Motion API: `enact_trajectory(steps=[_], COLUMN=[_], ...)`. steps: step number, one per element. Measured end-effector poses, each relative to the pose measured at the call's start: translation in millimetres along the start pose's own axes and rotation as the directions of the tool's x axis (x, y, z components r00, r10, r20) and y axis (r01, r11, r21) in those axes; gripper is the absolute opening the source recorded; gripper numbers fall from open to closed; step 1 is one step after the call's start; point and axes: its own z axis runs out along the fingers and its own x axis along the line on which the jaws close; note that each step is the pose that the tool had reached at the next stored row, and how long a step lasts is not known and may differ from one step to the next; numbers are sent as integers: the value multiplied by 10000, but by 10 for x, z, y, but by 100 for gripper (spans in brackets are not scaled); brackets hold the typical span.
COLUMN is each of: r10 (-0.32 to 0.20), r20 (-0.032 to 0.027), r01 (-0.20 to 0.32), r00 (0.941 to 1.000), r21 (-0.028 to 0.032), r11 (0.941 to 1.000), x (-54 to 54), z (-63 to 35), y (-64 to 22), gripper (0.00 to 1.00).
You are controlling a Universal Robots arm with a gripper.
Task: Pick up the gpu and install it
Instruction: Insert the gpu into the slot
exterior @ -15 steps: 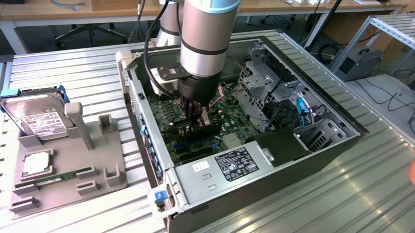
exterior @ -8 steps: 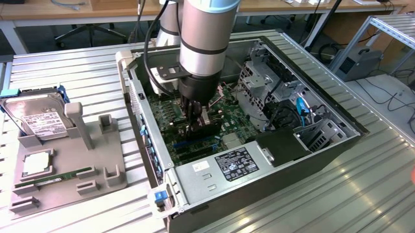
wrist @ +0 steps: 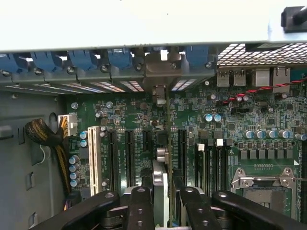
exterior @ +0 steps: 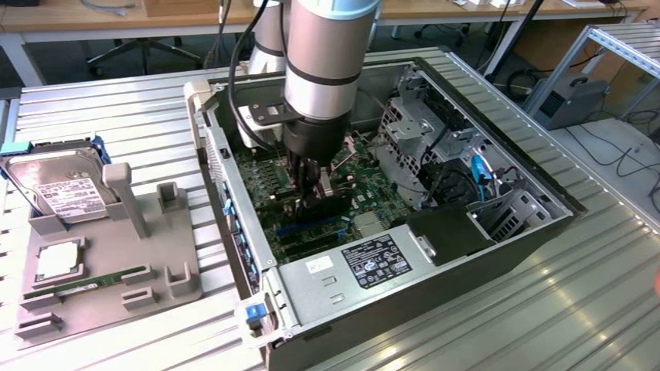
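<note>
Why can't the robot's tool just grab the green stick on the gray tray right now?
Probably it can't yet. The tool is deep inside the computer case, closed on the gpu above the motherboard. The green stick lies outside the case on the gray tray.

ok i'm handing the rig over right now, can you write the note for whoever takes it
Hand: down inside the open PC case, shut on the gpu, which it holds edge-on above the motherboard.
Gpu: in the wrist view it stands upright between the fingers, lined up along the expansion slots, its metal bracket end toward the case's rear slot covers.
Done: gpu picked up and brought into the case.
Left: whether it is seated in a slot cannot be told; the hand has not let go.
Rack outside the case holds the hard drive and RAM stick.
</note>
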Motion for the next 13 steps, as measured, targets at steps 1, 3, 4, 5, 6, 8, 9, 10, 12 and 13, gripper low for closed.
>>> enact_trajectory(steps=[1, 3, 4, 5, 6, 8, 9, 10, 12, 13], r10=[0, 1, 0, -1, -1, 0, -1, -1, -5, -5], r20=[10, 33, 54, 81, 97, 101, 103, 112, 212, 281], r01=[0, -1, 0, 1, 1, 0, 1, 1, 5, 5], r00=[10000, 10000, 10000, 10000, 10000, 9999, 9999, 9999, 9998, 9996], r21=[0, -2, -3, -4, -3, -2, -2, -4, -5, -5], r11=[10000, 10000, 10000, 10000, 10000, 10000, 10000, 10000, 10000, 10000], x=[-1, 0, 1, 2, 2, 2, 2, 2, 4, 4], z=[1, -1, -1, -1, 0, 0, 0, -1, 0, 0], y=[0, 1, 0, 0, 0, 0, 0, 0, -1, -1], gripper=[27, 27, 27, 27, 27, 27, 27, 27, 27, 27])
